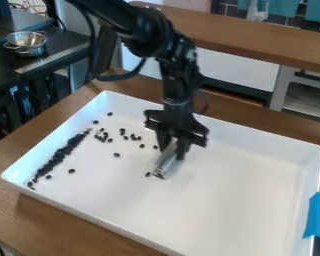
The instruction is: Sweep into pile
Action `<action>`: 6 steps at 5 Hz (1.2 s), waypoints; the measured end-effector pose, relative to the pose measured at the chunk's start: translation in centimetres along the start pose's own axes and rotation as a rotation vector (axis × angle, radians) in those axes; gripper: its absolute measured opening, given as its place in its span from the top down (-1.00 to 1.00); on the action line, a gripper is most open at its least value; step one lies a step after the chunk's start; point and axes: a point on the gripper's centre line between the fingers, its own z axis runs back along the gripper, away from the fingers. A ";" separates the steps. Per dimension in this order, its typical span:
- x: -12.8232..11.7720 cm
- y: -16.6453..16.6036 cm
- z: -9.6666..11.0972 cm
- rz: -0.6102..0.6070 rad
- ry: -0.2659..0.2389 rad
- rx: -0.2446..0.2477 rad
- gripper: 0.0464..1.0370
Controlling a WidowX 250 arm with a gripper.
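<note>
Gripper (173, 147) over mid tray (243, 182), fingers clamped on metal tube (165, 166) | tube's low and slanted, prolly so it can push | dark beans (58, 156) mostly lined up left, strays scattered far side, guess they're next

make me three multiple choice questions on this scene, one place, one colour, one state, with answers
1. Where is the dense row of dark pieces in the tray?
A) by the wall at picture right
B) at its middle
C) near the wall at picture left

2. What colour is the tape?
A) blue
B) red
C) yellow

3. How is the gripper?
A) open and empty
B) closed on a silvery tool
C) holding a cloth

1 C: the row runs beside that wall.
2 A: the strip over the rim is bright blue.
3 B: the tool sits between its fingers.
</note>
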 end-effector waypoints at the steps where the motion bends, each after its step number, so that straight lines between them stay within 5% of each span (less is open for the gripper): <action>1: 0.4 2.6 -0.3 0.011 0.018 0.000 0.34; 4: -0.1 9.5 -0.8 0.107 0.037 0.010 0.34; 6: -1.5 11.8 -0.6 0.273 0.105 0.028 0.34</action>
